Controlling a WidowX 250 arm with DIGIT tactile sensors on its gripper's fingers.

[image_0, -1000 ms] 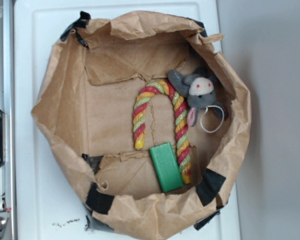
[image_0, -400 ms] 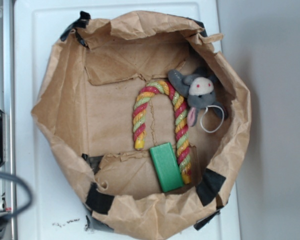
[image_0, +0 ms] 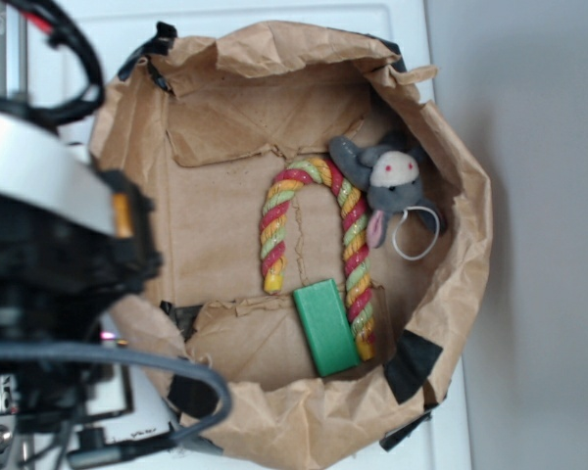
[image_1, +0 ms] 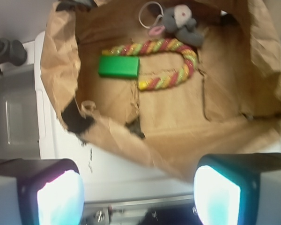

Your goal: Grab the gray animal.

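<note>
Gray animal [image_0: 390, 181] is tucked up against the far right wall of the crumpled brown paper bag [image_0: 127, 176], lying on the bag's floor with its cream face and red dot eyes pointing up. Its thin white cord loop [image_0: 416, 233] trails off just beside it. It's touching the top of the striped rope arch [image_0: 314, 230], right where the arch bends. A green block [image_0: 325, 326] sits at the foot of the arch's right leg, touching it.

The gripper [image_1: 138, 194] is hanging outside the bag, over the white tray [image_1: 112, 176] near the bag's rim, well apart from the toy. From the wrist view both fingers [image_1: 61, 199] are spread wide with nothing between them. The arm [image_0: 49, 255] is just a big blurry mass at the left of the exterior view.
</note>
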